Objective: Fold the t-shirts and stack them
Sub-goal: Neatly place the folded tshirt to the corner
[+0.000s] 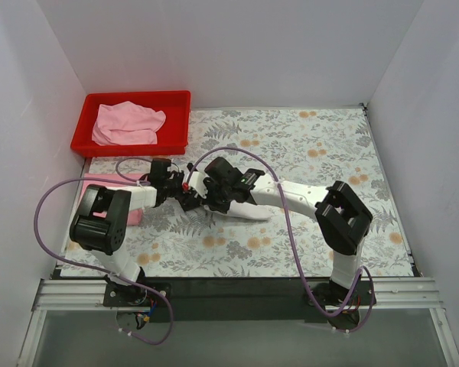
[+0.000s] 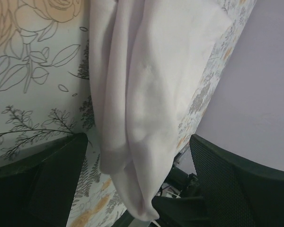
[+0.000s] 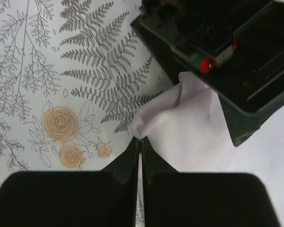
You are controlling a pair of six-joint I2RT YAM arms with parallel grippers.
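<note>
Pale t-shirt (image 1: 243, 212): bunched at middle of counter (image 1: 314, 168), long axis left to right, trailing rightward from both grippers. Right gripper (image 3: 138, 142): pressed together, pinching a shirt corner. Left gripper (image 2: 137, 142): spread, cloth hanging between, apparently ungripped. Hold on right side only.

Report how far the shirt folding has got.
Done: possibly one pink piece beside the left arm, mostly hidden. In hand: right claw pinches the pale shirt; left claw stands open around it. Left: pink shirts crumpled in the red bin.
</note>
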